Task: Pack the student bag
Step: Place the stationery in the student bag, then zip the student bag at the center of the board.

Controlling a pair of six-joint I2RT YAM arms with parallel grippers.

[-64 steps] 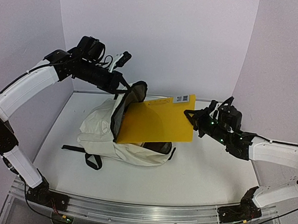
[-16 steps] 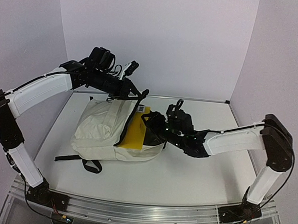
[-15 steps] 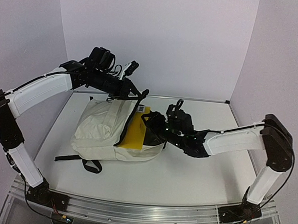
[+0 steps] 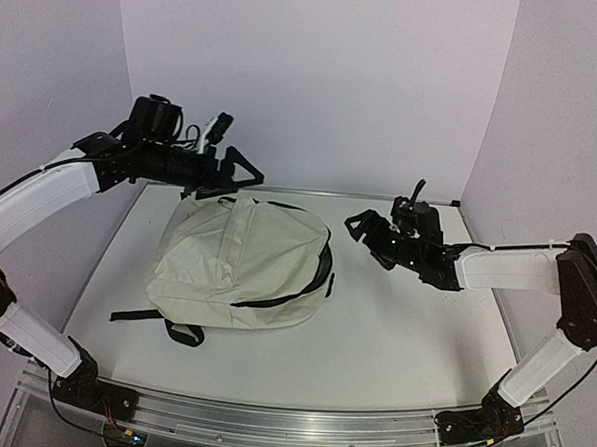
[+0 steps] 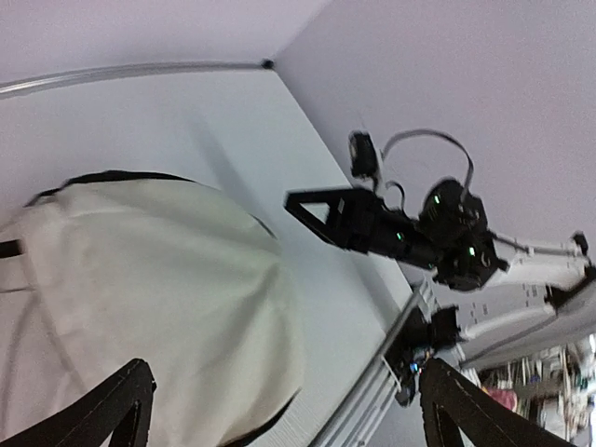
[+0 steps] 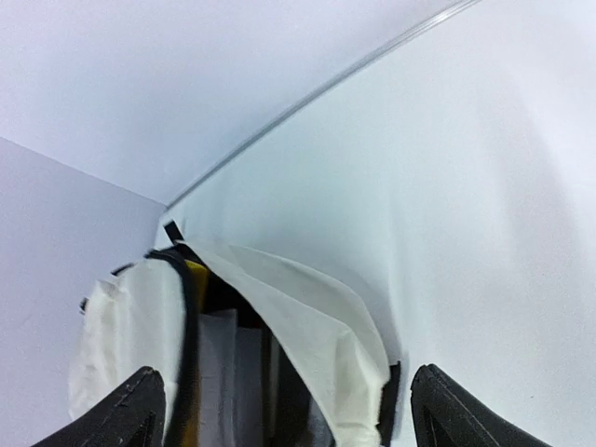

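Student bag [image 4: 231, 270] lying flat, zip opening towards the right gripper [image 4: 360, 227]; left gripper [image 4: 246, 173] nearer, above its far edge. Both sets of fingers apart.

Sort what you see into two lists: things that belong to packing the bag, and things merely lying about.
Belongs to the job: student bag; yellow item inside it; left hand and right hand, both open.
Merely there: table; back wall.

left arm [image 4: 40, 195] raised, jaws spread, empty | right arm [image 4: 506, 269] low, jaws spread, empty
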